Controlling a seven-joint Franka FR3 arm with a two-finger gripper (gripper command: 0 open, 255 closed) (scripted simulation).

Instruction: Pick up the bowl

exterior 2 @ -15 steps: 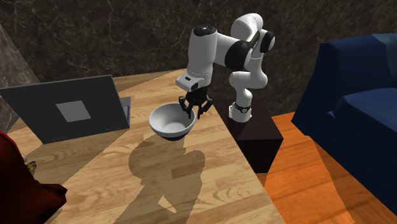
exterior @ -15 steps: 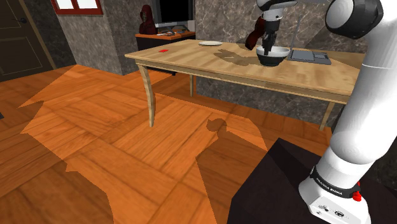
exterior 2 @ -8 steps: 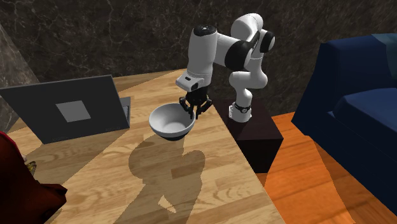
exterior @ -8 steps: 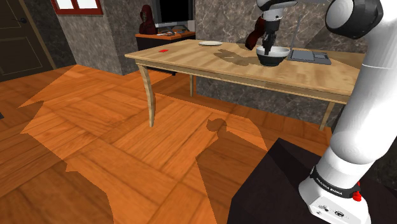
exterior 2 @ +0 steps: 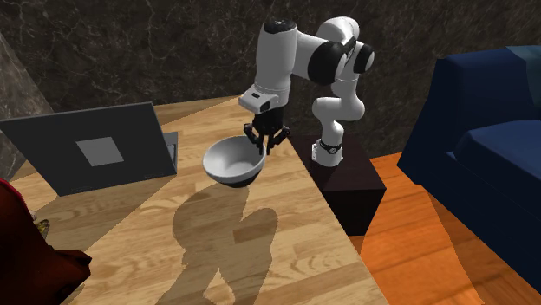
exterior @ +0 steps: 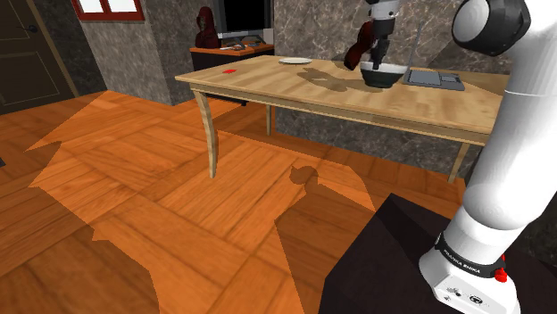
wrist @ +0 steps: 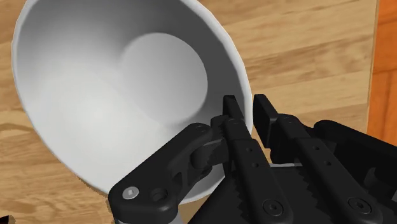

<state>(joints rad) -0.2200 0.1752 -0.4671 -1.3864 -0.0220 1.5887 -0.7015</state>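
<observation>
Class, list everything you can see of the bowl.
The bowl is round, deep and empty, plain white inside and darker grey outside. The black gripper pinches its rim on the stand's side, one finger inside and one outside. It hangs roughly mouth-up beside the laptop, seemingly just clear of the wooden table.

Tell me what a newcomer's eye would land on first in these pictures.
The white bowl draws the eye first, its rim pinched by the black gripper over the wooden table. Next come the grey laptop standing open beside the bowl, toward the second exterior view's left, and the blue sofa on the floor at that view's right.
</observation>
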